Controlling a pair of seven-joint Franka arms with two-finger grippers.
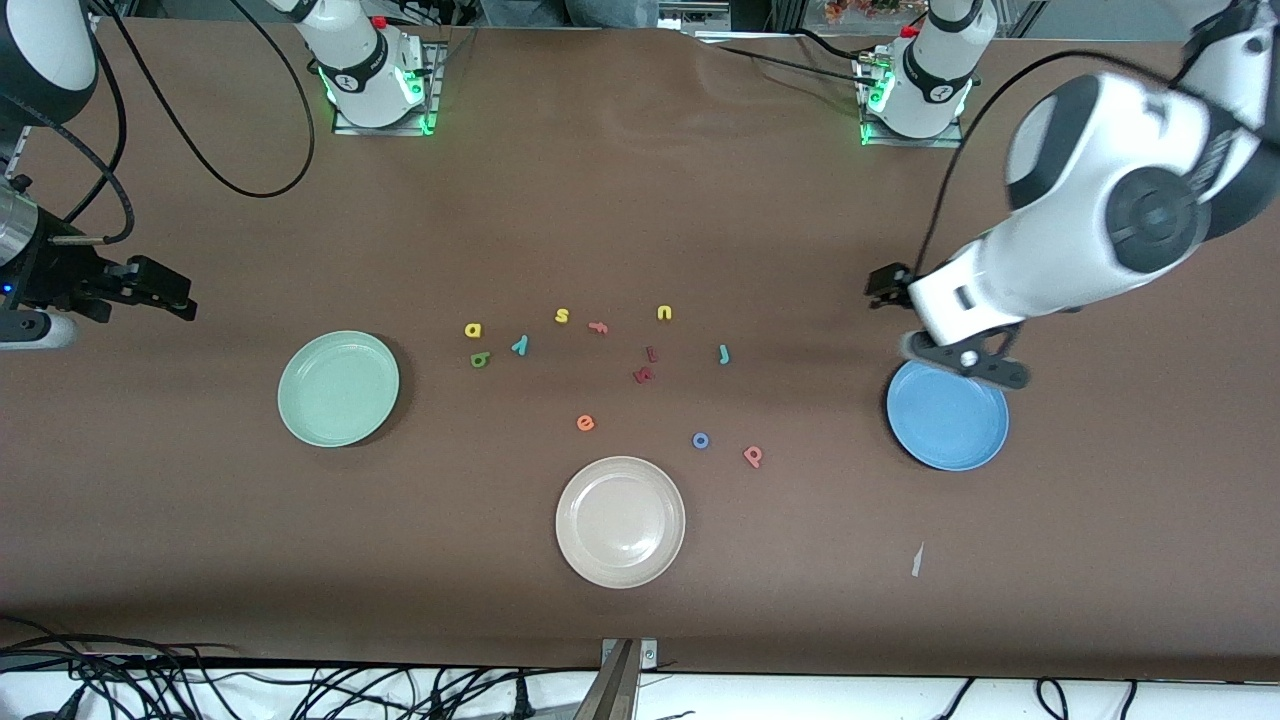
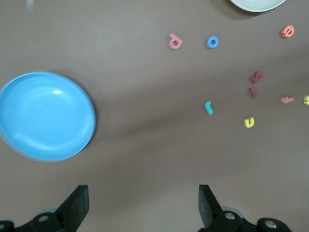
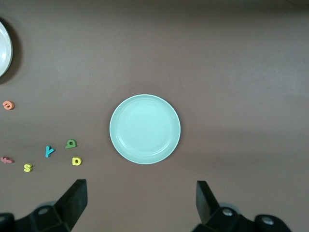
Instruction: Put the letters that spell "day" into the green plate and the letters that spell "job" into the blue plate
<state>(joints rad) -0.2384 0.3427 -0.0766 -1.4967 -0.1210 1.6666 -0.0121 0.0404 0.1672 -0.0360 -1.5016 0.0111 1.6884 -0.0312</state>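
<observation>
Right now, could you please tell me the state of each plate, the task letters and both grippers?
green plate: empty.
blue plate: empty, under the left gripper.
beige plate: empty.
"day" letters: loose on the table, none plated.
"job" letters: loose on the table, none plated.
left gripper: open, holding nothing.
right gripper: open, holding nothing, above the table beside the green plate.

Foam letters on the bench [image 1: 640, 200] read as characters: yellow "a" [image 1: 473, 330], yellow "s" [image 1: 562, 316], yellow "u" [image 1: 664, 313], teal "y" [image 1: 520, 345], teal "j" [image 1: 723, 354], orange "e" [image 1: 586, 423], blue "o" [image 1: 700, 440], no printed labels were legible.
</observation>
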